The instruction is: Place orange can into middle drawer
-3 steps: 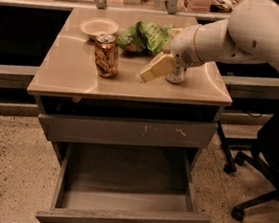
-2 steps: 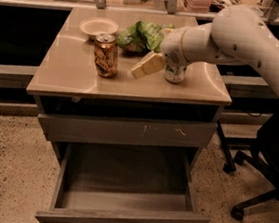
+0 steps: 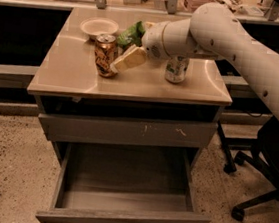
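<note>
The orange can [image 3: 104, 54] stands upright on the left half of the cabinet top [image 3: 73, 76]. It is orange-brown with dark patterning and a silver top. My gripper [image 3: 126, 60] reaches in from the right on the white arm [image 3: 229, 33], and its cream tip is just in front of the can's right edge. The middle drawer [image 3: 125, 192] is pulled open below, with a plain grey front and a bare grey floor.
A green-and-white can [image 3: 176, 70] stands right of my gripper, under the arm. A white bowl [image 3: 99, 27] and a green bag [image 3: 132, 33] lie at the back. A closed drawer front with pale scratches [image 3: 127, 130] sits above the open drawer. An office chair base [image 3: 250, 196] is on the right.
My arm has swung left across the cabinet top. The gripper went from beside the green-and-white can to the orange can's right side. The cans have not moved.
</note>
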`<state>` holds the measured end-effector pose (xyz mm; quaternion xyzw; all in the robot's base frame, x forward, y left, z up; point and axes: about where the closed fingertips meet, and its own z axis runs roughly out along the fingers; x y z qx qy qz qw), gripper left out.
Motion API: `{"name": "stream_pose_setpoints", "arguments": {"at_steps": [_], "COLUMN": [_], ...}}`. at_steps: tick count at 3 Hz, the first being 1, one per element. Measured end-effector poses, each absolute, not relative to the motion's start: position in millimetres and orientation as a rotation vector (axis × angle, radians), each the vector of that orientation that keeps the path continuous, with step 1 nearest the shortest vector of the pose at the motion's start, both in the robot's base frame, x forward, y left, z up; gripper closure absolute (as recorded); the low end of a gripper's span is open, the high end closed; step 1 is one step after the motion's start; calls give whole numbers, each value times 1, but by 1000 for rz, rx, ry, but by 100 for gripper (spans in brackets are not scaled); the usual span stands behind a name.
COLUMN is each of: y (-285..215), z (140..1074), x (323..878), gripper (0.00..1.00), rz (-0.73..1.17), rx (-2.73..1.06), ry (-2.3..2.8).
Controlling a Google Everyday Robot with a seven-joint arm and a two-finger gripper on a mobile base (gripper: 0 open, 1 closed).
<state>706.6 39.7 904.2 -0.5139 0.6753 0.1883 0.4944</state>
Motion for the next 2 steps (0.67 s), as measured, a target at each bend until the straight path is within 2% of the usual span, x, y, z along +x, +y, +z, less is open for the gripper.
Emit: {"name": "stream_pose_setpoints", "arguments": {"at_steps": [2], "y": [89], "z": [909], "x": [697], "gripper": [0], "rz": [500], "rx": [-1351], "ry": [1587]}}
